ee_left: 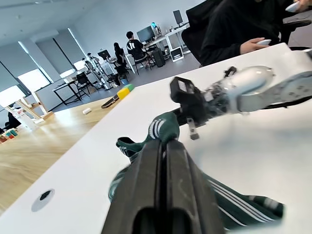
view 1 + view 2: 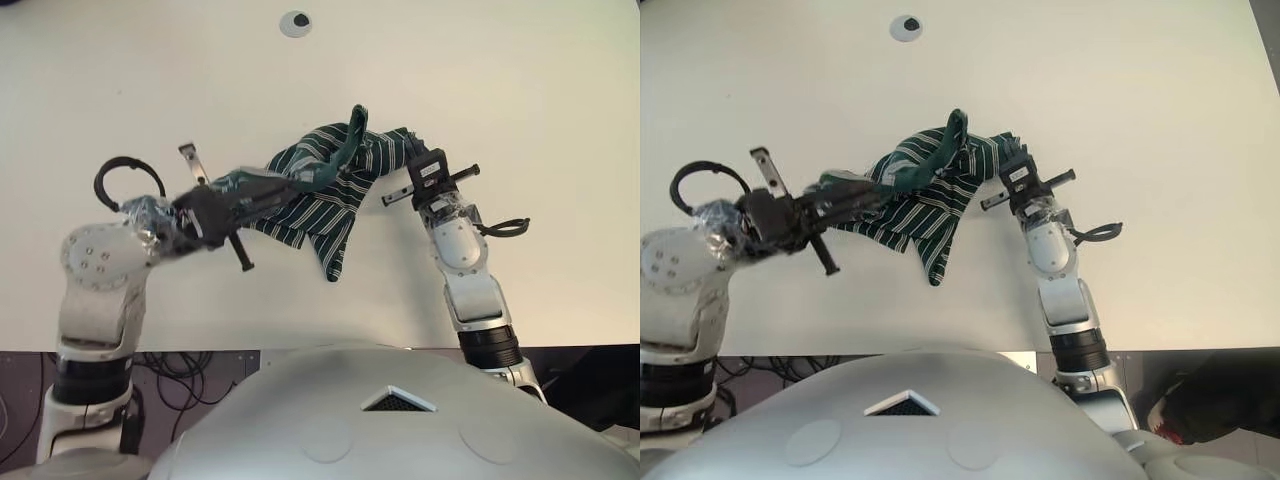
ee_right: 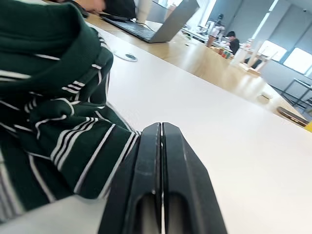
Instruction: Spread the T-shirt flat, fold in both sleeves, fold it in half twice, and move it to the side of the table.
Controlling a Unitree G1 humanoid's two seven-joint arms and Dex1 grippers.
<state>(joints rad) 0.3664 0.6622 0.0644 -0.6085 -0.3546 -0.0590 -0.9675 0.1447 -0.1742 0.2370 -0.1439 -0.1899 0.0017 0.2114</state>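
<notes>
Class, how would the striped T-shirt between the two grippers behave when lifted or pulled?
Probably floppy: the T-shirt crumples in loose folds between the left gripper and right gripper. Likely light, since one small pinch seems to raise it. Pushed, it would probably bunch, not slide.

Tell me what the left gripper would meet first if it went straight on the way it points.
The T-shirt bunched right at its jaws; beyond that, probably the right gripper, though depth is unclear.

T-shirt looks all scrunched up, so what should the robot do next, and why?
Probably grip the cloth with the right pincer too: only the left pincer pinches the green white-striped T-shirt, which is bunched between them, not flat on the white table.
</notes>
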